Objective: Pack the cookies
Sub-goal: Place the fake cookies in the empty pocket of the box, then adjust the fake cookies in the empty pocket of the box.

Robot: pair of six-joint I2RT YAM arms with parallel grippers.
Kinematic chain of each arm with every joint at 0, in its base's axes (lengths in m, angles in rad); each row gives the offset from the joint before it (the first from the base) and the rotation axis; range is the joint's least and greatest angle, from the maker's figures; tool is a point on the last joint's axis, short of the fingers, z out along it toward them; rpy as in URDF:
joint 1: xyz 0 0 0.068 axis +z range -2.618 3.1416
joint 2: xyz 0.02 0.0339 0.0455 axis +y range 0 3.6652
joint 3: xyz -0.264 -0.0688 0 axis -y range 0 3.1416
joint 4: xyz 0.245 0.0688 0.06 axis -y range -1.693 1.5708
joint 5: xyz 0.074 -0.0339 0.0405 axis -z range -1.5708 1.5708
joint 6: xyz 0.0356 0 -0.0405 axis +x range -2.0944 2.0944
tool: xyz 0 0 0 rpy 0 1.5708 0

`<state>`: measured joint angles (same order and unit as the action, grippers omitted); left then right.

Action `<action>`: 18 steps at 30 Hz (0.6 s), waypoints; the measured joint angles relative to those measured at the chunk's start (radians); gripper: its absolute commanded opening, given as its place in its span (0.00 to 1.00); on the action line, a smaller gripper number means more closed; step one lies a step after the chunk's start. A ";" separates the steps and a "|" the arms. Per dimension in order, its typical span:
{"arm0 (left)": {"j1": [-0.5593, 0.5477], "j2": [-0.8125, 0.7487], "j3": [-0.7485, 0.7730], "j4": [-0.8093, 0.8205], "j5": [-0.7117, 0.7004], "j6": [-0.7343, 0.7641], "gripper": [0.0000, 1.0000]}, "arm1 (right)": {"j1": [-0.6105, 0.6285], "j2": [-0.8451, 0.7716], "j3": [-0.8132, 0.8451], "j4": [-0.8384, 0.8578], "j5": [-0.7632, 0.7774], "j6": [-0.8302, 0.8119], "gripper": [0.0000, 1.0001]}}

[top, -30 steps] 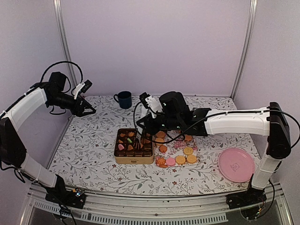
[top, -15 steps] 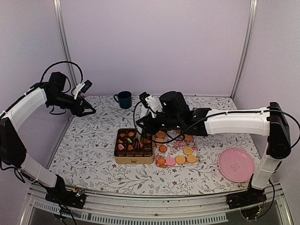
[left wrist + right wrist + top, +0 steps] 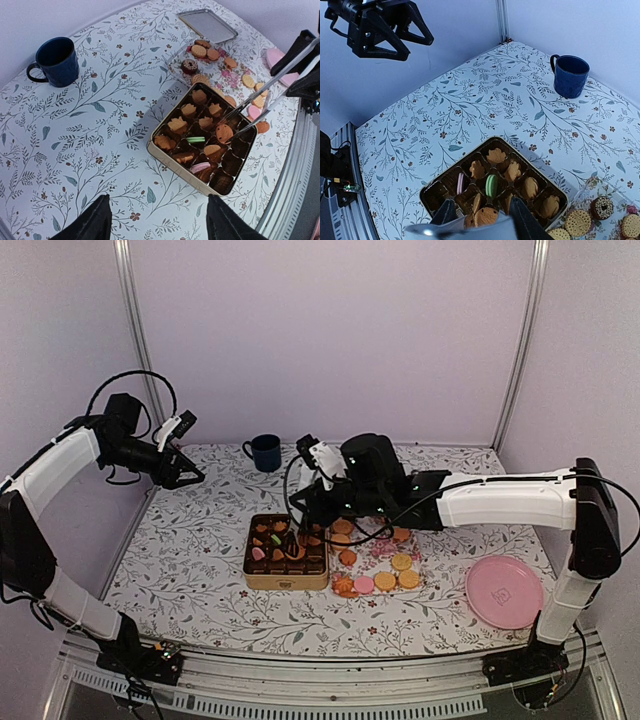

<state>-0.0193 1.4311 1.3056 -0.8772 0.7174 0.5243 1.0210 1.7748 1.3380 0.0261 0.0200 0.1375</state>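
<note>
An open gold tin (image 3: pixel 285 582) with dark cups holds several cookies, mostly golden leaf shapes plus a pink and a green one. More cookies (image 3: pixel 385 580) lie on a floral sheet to its right. My right gripper (image 3: pixel 318 485) hovers over the tin, shut on metal tongs (image 3: pixel 260 100). The tong tips flank a round brown cookie (image 3: pixel 223 132) in a cup near the tin's right side. From the right wrist, that cookie (image 3: pixel 485 216) shows just beyond my gripper (image 3: pixel 482 220). My left gripper (image 3: pixel 190 475) hangs high at the far left, open (image 3: pixel 157 200) and holding nothing.
A dark blue mug (image 3: pixel 266 452) stands at the back of the table. A pink plate (image 3: pixel 505 592) lies at the front right. The tin's lid (image 3: pixel 207 25) rests beyond the floral sheet. Frame posts rise at both back corners.
The right gripper and tongs have stayed almost in place over the tin. A golden-brown cookie now shows in the cup under the tong tips. The left arm has not moved.
</note>
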 measured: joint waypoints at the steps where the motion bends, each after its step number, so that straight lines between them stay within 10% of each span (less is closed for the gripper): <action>1: 0.000 0.000 0.000 0.000 0.000 0.000 0.65 | 0.000 -0.001 0.000 0.000 0.002 0.000 0.35; 18: 0.000 0.000 0.000 0.000 0.000 0.005 0.65 | -0.012 -0.001 0.000 0.000 -0.008 -0.007 0.41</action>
<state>-0.0193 1.4311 1.3056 -0.8772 0.7174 0.5293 1.0088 1.7741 1.3380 0.0265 0.0120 0.1303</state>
